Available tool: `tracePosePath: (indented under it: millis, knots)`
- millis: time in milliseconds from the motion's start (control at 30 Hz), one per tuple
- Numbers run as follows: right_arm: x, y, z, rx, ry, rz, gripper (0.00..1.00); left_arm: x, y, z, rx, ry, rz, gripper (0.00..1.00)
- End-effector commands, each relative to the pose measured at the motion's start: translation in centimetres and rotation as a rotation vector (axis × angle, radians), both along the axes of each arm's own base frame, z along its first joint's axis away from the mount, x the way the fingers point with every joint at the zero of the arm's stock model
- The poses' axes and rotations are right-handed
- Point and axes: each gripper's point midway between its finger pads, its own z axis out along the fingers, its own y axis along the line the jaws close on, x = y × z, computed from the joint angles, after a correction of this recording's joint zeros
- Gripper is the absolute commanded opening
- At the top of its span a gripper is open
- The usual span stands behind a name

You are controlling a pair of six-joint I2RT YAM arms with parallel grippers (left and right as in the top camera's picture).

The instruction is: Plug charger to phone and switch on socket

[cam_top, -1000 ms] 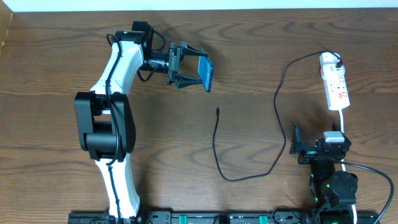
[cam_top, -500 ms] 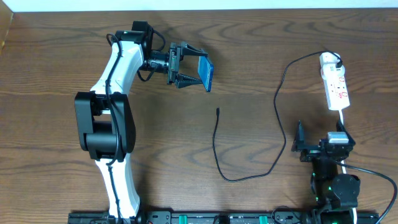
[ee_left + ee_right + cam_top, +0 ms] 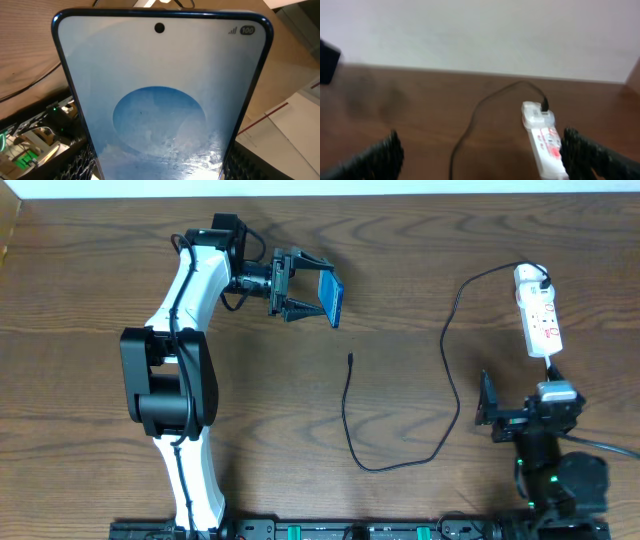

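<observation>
Glossy phone [image 3: 160,100], smooth white plastic socket [image 3: 538,315], matt charger [image 3: 346,410] on grained wooden table [image 3: 80,280].

Soft, even light casts faint shadows overhead, the right wrist view is blurred, and the phone [image 3: 160,115] looks washed pale up close.

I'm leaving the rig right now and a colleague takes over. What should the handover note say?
Left gripper: shut on the phone, held at the far side of the table, screen lit.
Right gripper: open, empty, at the near right, in front of the socket.
Charger: loose on the table, plug tip free mid-table, other end at the socket's far end.
Done: phone picked up.
To do: grasp the plug tip, plug it into the phone, switch on the socket.
</observation>
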Motion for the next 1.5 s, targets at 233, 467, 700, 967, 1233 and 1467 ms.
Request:
tracePosePath:
  millis: [233, 467, 700, 967, 1233, 1467]
  knots:
    - [1.7, 7.0, 7.0, 0.305, 0.277, 0.349, 0.99, -0.4, 0.1, 2.6, -0.038, -0.054, 0.002, 0.07]
    - [1.9, 13.6, 10.5, 0.376, 0.284, 0.829, 0.99, -0.4, 0.1, 2.6, -0.037, -0.054, 0.002, 0.07]
    - [5.4, 14.4, 8.7, 0.558, 0.415, 0.817, 0.94, -0.3, 0.3, 1.5, 0.024, -0.052, 0.005, 0.07]
    - [9.0, 14.6, 2.6, 0.713, 0.65, 0.694, 0.84, -0.2, 0.6, 0.2, 0.103, -0.054, 0.009, 0.07]
    - [10.6, 15.9, -1.7, 0.699, 0.748, 0.62, 0.84, 0.0, 1.5, -2.7, 0.286, -0.009, 0.033, 0.07]
    - [11.0, 17.2, -2.8, 0.644, 0.744, 0.576, 0.85, 0.1, 2.4, -4.9, 0.436, 0.066, 0.069, 0.08]
